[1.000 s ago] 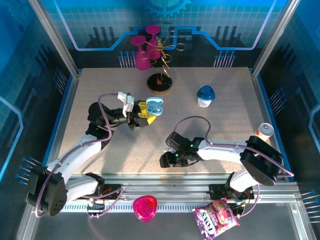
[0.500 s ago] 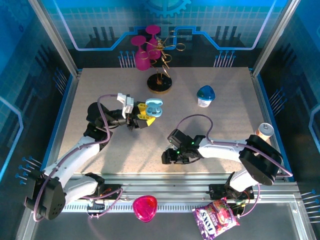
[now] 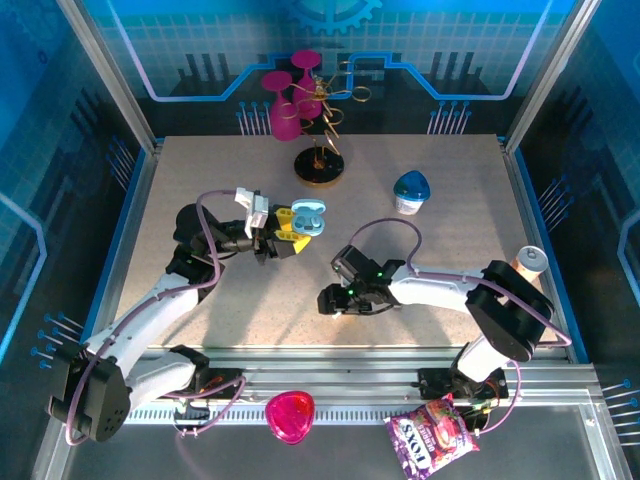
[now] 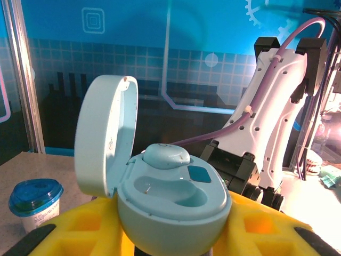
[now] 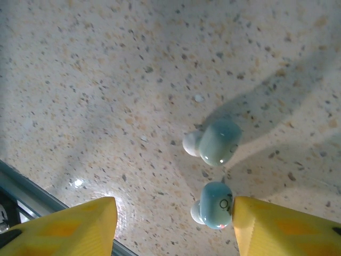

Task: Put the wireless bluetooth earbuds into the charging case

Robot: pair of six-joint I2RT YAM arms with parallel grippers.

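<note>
Pale blue charging case [image 4: 171, 205] clamped in left claw [image 4: 170, 239], lid up; right claw [image 5: 173, 224] half-open over two earbuds [image 5: 216, 143], markings unreadable.

Three earbuds [image 5: 214, 144] are showing: two are lying on the table [image 5: 106, 80] and one is sitting in the single open case [image 4: 170, 208]. One blue-lidded cup [image 3: 411, 191] is standing further back, one gold rack [image 3: 320, 165] is carrying pink glasses [image 3: 288, 110] too bunched to count, and one pink dish [image 3: 290, 415], one candy bag [image 3: 432, 437] and one can [image 3: 529, 260] are sitting around the edges
</note>
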